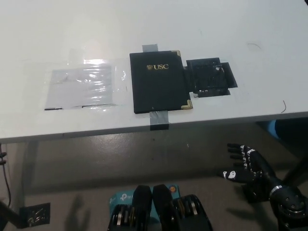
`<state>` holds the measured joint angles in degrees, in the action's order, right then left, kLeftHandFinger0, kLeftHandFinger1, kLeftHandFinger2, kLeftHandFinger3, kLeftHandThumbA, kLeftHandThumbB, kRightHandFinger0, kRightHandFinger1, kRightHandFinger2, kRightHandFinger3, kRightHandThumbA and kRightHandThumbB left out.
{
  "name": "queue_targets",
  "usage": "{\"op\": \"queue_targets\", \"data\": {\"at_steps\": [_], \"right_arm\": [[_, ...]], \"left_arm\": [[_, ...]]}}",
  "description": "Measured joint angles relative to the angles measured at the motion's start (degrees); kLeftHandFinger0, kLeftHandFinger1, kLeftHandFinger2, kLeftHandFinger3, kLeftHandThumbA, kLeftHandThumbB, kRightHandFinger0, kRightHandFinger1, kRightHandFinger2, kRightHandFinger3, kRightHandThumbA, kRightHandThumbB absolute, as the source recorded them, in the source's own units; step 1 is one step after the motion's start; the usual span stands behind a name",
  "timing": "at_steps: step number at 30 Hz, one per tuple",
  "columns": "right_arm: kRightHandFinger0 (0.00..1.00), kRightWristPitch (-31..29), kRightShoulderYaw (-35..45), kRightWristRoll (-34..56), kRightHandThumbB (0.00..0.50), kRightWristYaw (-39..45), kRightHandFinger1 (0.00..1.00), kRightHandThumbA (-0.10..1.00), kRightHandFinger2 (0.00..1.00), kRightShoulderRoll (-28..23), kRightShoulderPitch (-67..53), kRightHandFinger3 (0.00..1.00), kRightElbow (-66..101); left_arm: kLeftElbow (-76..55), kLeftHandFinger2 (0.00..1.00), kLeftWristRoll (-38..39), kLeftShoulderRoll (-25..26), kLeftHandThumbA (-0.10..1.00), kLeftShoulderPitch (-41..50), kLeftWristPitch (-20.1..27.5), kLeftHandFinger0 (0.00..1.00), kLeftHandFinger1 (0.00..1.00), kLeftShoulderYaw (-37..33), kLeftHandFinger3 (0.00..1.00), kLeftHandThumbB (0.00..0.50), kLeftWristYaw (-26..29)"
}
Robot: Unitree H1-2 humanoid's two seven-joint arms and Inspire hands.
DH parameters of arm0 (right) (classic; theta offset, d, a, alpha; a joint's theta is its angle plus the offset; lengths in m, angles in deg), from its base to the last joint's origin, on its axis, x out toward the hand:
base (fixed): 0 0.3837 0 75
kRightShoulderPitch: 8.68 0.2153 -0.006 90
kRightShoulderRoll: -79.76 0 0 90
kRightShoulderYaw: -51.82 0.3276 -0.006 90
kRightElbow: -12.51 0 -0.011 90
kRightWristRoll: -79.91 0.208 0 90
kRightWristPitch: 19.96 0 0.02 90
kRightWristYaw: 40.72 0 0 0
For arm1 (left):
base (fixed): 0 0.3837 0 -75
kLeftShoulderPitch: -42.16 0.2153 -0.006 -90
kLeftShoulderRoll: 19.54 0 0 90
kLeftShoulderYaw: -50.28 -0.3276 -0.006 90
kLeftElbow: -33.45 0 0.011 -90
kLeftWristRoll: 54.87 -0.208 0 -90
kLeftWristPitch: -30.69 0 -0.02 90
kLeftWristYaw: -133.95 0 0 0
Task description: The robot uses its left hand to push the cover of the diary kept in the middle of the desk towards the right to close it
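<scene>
On the left part of the white desk (57, 38) lies a clear plastic sheet (84, 89), flat and shiny, with a dark strip along its lower edge. Just beside it, in the middle of the desk, lies the diary (158, 81). It is closed: the black cover shows the gold letters USC and gold corners on its right side. A piece of grey tape (151, 48) sticks out at its top edge and another piece of grey tape (159, 119) at its bottom edge, near the edge of the desk. Touching the diary's right side lies a black flat thing (211, 77) that looks like a holder with pockets; I cannot tell exactly what it is. Nothing lies on top of the diary.

The left hand just shows at the left edge of the picture. At the lower right, below the desk level and well apart from the diary, hangs the black right hand (248, 163), fingers spread apart, holding nothing and touching nothing.
</scene>
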<state>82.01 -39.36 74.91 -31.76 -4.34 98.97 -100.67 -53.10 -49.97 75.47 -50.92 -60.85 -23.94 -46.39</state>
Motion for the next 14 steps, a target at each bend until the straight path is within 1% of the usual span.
{"op": "queue_targets", "data": {"at_steps": [2, 3, 4, 5, 7, 8, 10, 12, 14], "right_arm": [[0.83, -0.2, 0.1, 0.0, 0.458, -0.1, 0.87, 1.00, 0.87, 0.0, 0.0, 0.86, 0.0], [0.83, -0.2, 0.1, 0.0, 0.455, -0.1, 0.87, 1.00, 0.87, 0.0, 0.0, 0.86, 0.0], [0.83, -0.2, 0.1, 0.0, 0.464, -0.1, 0.86, 1.00, 0.85, 0.0, 0.0, 0.85, 0.0], [0.83, -0.2, 0.1, 0.0, 0.465, -0.1, 0.86, 1.00, 0.85, 0.0, 0.0, 0.85, 0.0], [0.84, -0.2, 0.2, 0.1, 0.468, -0.2, 0.87, 1.00, 0.86, 0.0, 0.0, 0.86, 0.0], [0.86, -0.2, 0.3, 0.1, 0.457, -0.3, 0.87, 1.00, 0.86, 0.0, 0.0, 0.87, 0.0], [0.87, -0.2, 0.6, 0.2, 0.441, -0.4, 0.88, 1.00, 0.87, -0.1, -0.1, 0.88, 0.3], [0.87, -0.2, 0.6, 0.1, 0.448, -0.4, 0.88, 1.00, 0.87, -0.1, -0.1, 0.88, 0.6], [0.86, -0.2, 0.6, 0.1, 0.445, -0.4, 0.87, 1.00, 0.87, -0.1, -0.1, 0.87, 1.0]], "left_arm": [[-0.1, 0.85, -0.1, 0.0, 1.00, 0.0, -0.9, 0.80, 0.77, -0.2, 0.93, 0.319, -0.1], [-0.2, 0.85, -0.2, 0.0, 1.00, 0.1, -1.2, 0.80, 0.77, -0.2, 0.94, 0.318, -0.1], [-0.3, 0.85, -0.2, 0.0, 1.00, 0.1, -1.6, 0.80, 0.77, -0.2, 0.94, 0.307, -0.1], [-0.4, 0.85, -0.2, 0.0, 1.00, 0.1, -1.8, 0.80, 0.77, -0.2, 0.94, 0.306, -0.1], [-0.6, 0.84, -0.2, 0.0, 1.00, 0.1, -2.2, 0.81, 0.77, -0.3, 0.94, 0.290, -0.1], [-0.6, 0.83, -0.3, 0.0, 1.00, 0.0, -2.5, 0.81, 0.77, -0.4, 0.94, 0.274, -0.1], [-0.6, 0.83, -0.4, -0.1, 1.00, -0.4, -2.8, 0.81, 0.77, -0.8, 0.94, 0.272, -0.1], [-0.6, 0.82, -0.5, -0.2, 1.00, -0.6, -3.0, 0.81, 0.76, -0.9, 0.93, 0.271, -0.1], [-0.6, 0.81, -0.5, -0.2, 1.00, -0.8, -3.4, 0.82, 0.77, -1.1, 0.92, 0.251, -0.1]]}}
